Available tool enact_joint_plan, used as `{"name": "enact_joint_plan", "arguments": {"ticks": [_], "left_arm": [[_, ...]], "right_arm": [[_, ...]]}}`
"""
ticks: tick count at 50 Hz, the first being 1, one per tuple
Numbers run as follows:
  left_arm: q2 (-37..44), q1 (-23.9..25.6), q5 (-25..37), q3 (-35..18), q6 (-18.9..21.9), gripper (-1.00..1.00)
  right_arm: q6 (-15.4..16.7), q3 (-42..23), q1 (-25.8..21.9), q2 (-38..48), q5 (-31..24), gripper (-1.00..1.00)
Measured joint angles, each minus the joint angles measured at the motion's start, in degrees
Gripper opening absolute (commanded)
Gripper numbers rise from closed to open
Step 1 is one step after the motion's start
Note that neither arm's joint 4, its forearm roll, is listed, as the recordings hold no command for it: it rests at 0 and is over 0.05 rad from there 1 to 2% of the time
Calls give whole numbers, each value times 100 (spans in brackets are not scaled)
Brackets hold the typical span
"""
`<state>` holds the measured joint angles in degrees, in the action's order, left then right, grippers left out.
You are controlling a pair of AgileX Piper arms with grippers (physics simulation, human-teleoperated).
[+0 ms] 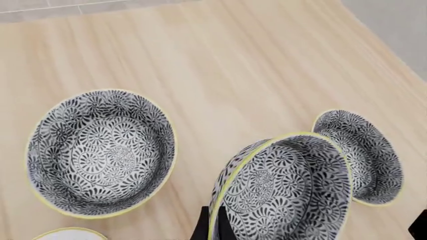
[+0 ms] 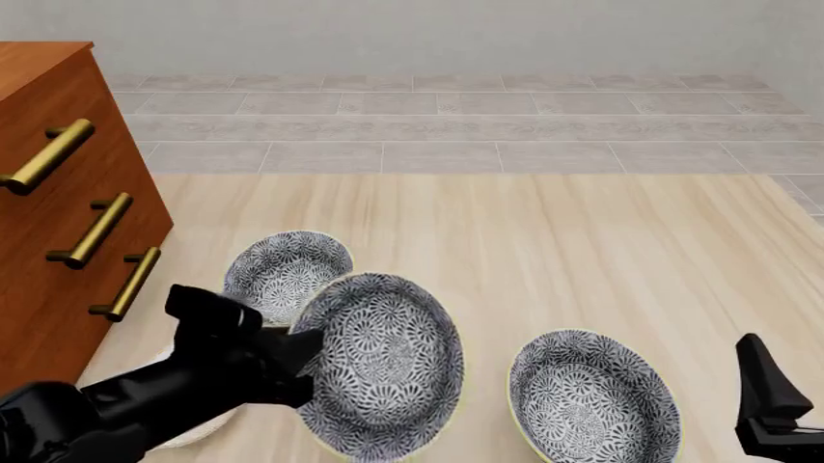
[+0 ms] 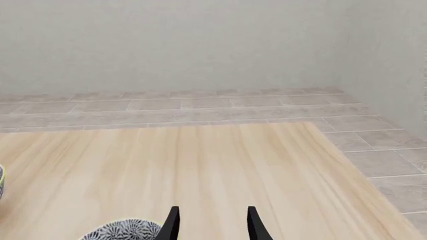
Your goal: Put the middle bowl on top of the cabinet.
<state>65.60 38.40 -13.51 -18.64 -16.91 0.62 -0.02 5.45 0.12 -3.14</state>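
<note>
The middle bowl point(image 2: 381, 365), empty and tilted, is held clear of the tabletop point(image 2: 541, 241) by the left pincer point(image 2: 293, 362), clamped on its rim. The right pincer point(image 3: 210, 222) is seen open, gripping nothing. The cabinet point(image 2: 52, 231) is noted at far left.

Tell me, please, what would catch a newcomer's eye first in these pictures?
The middle bowl stands out, tilted and lifted off the table in the left gripper, between two look-alike bowls. At far left rises the reddish-brown cabinet with brass handles.
</note>
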Motion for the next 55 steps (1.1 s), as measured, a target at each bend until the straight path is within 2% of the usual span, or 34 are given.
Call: {"name": "enact_joint_plan", "arguments": {"ticks": [23,40,55], "left_arm": [[-1184,-303,1274,-336,152,-100],[-1736,-937,2482,-865,479,-100],[-1900,-1461,3260,-1232,747,-100]], "right_arm": [[-8,0,1,-3,-3,100],[-30,-1,7,-4,30,100],[-31,1,28,-9,63,100]]}}
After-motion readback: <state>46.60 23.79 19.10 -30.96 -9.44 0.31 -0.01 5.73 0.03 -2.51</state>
